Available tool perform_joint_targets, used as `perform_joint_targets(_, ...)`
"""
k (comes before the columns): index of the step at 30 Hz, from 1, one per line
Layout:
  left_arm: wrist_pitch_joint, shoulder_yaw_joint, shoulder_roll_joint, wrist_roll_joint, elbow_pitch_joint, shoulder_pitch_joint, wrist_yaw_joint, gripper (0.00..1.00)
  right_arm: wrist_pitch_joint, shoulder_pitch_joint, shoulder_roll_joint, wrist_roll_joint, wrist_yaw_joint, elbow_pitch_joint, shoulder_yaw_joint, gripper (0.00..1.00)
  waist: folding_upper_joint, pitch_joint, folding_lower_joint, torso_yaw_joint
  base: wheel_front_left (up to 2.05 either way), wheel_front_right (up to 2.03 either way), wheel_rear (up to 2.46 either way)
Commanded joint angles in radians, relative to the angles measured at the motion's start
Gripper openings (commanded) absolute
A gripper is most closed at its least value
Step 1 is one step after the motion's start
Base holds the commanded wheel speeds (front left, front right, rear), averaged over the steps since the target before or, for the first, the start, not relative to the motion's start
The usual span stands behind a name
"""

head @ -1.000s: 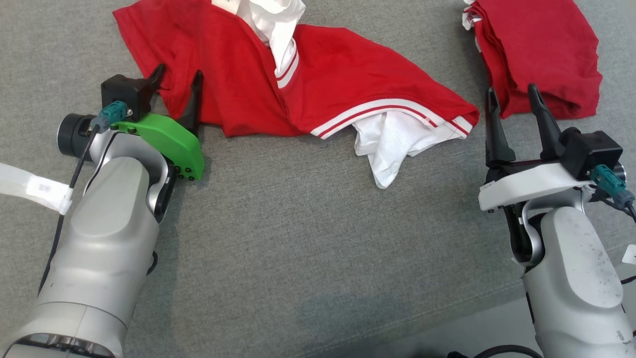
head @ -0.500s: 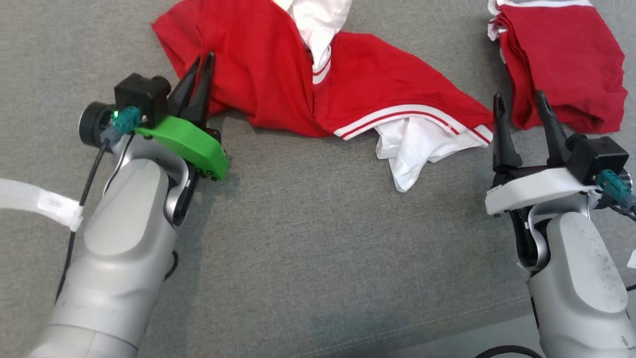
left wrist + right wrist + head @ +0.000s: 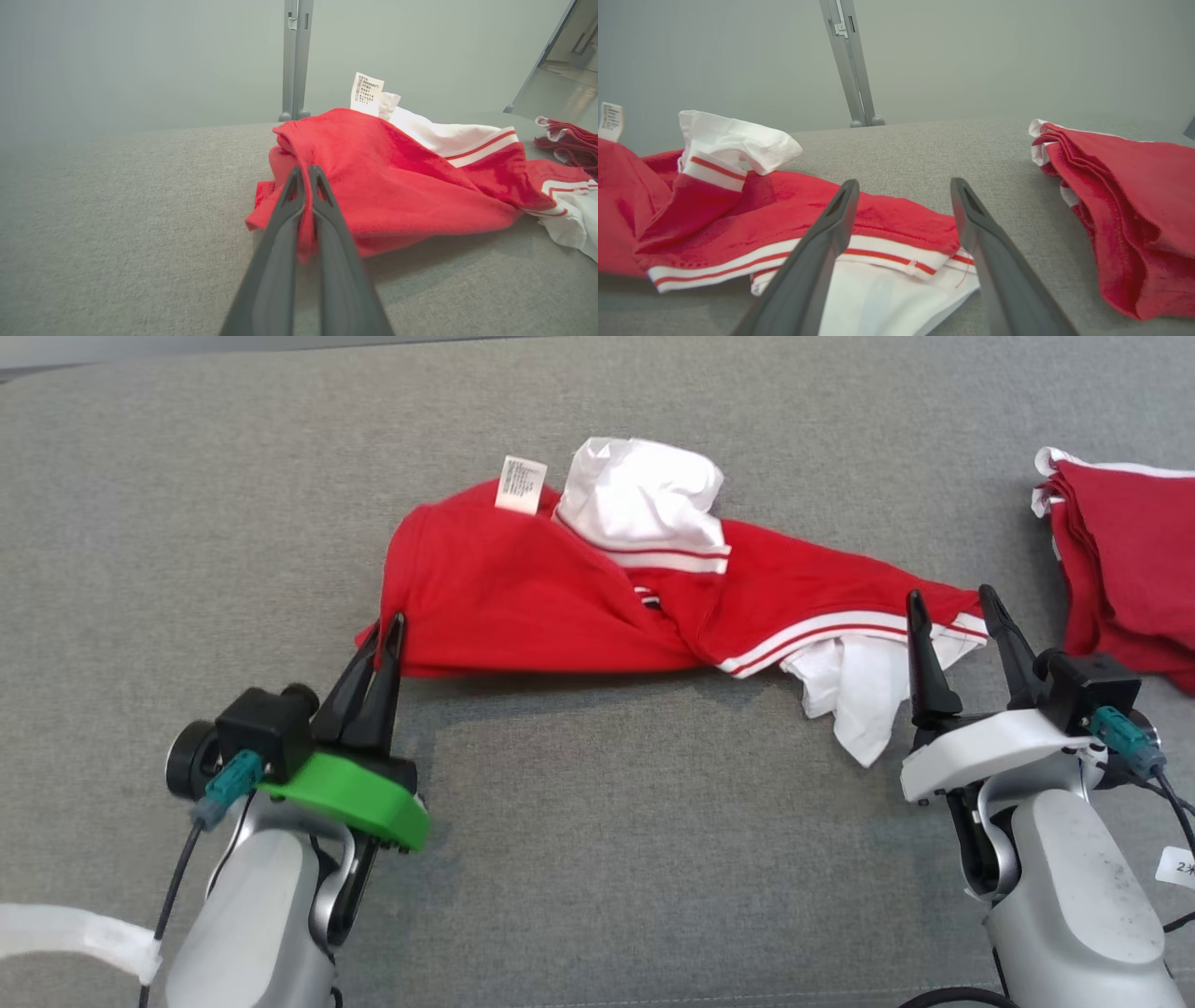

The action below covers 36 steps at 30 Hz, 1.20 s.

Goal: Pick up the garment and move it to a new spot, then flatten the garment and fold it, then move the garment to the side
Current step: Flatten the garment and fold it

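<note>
The garment (image 3: 523, 607) is a crumpled red piece with white striped hems, a white inner layer and a care label, lying across the grey cushion. My left gripper (image 3: 387, 630) is shut on the garment's near left edge; in the left wrist view the left gripper (image 3: 306, 170) pinches a red fold of the garment (image 3: 397, 177), which bunches up around the tips. My right gripper (image 3: 949, 600) stands open at the garment's right end. In the right wrist view the right gripper (image 3: 903, 184) has its fingers spread over the garment's (image 3: 887, 224) striped hem and white cloth, holding nothing.
A folded red garment stack (image 3: 1130, 588) lies at the far right, close to my right gripper, also seen as the stack (image 3: 1134, 186). A grey metal post (image 3: 294, 60) stands beyond the cushion's far edge. A white strap (image 3: 75, 933) crosses the lower left.
My left gripper has shut on the garment's left edge, and the red cloth has bunched up at it. The head camera has moved, shifting the whole picture. The right gripper stays open.
</note>
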Motion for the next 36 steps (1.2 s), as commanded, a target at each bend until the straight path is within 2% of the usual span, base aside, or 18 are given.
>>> perform_joint_targets(1, 0.000, 0.010, 0.013, 0.015, -0.014, 0.049, -0.003, 0.00, 0.000, 0.022, 0.002, 0.005, -0.002, 0.005, 0.005, 1.00, 0.0000, -0.095, 0.0001, 0.091, 0.00, 0.00, 0.00)
perform_joint_targets(6, 0.000, 0.032, 0.024, 0.011, 0.010, 0.184, -0.002, 0.01, 0.000, 0.035, 0.008, 0.019, -0.002, 0.015, 0.034, 1.00, 0.0000, -0.122, 0.0001, 0.116, 0.00, 0.00, 0.00)
perform_joint_targets(7, 0.000, 0.037, 0.019, 0.009, 0.028, 0.202, -0.003, 0.21, 0.000, 0.036, 0.009, 0.023, -0.002, 0.018, 0.041, 1.00, 0.0000, -0.123, 0.0001, 0.120, 0.00, 0.00, 0.00)
perform_joint_targets(8, 0.000, 0.045, 0.012, 0.007, 0.043, 0.211, -0.003, 0.52, 0.000, 0.035, 0.008, 0.025, -0.002, 0.018, 0.049, 1.00, 0.0000, -0.124, 0.0001, 0.125, 0.00, 0.00, 0.00)
perform_joint_targets(9, 0.000, 0.055, 0.005, 0.007, 0.066, 0.224, -0.002, 1.00, 0.000, 0.033, 0.008, 0.029, -0.002, 0.018, 0.059, 1.00, 0.0000, -0.124, 0.0001, 0.130, 0.00, 0.00, 0.00)
perform_joint_targets(13, 0.000, 0.097, -0.027, 0.023, 0.101, 0.240, -0.003, 1.00, 0.000, 0.014, 0.007, 0.043, -0.002, 0.018, 0.104, 1.00, 0.0000, -0.117, 0.0001, 0.146, 0.00, 0.00, 0.00)
perform_joint_targets(16, 0.000, 0.148, -0.063, 0.044, 0.096, 0.252, -0.002, 1.00, 0.000, -0.006, 0.004, 0.067, -0.002, 0.015, 0.176, 1.00, 0.0000, -0.106, 0.0001, 0.164, 0.00, 0.00, 0.00)
perform_joint_targets(22, 0.000, 0.181, -0.112, 0.074, 0.060, 0.269, -0.003, 1.00, 0.000, -0.003, -0.019, 0.143, -0.002, 0.000, 0.309, 1.00, 0.0000, -0.094, 0.0001, 0.199, 0.00, 0.00, 0.00)
perform_joint_targets(30, 0.000, 0.170, -0.125, 0.082, 0.031, 0.268, -0.003, 1.00, 0.000, 0.041, -0.049, 0.211, -0.002, 0.024, 0.428, 1.00, 0.0000, -0.081, 0.0001, 0.217, 0.00, 0.00, 0.00)
perform_joint_targets(36, 0.000, 0.142, -0.126, 0.058, 0.015, 0.240, -0.003, 1.00, 0.000, -0.001, -0.059, 0.194, -0.001, 0.085, 0.452, 1.00, 0.0000, -0.053, 0.0001, 0.245, 0.00, 0.00, 0.00)
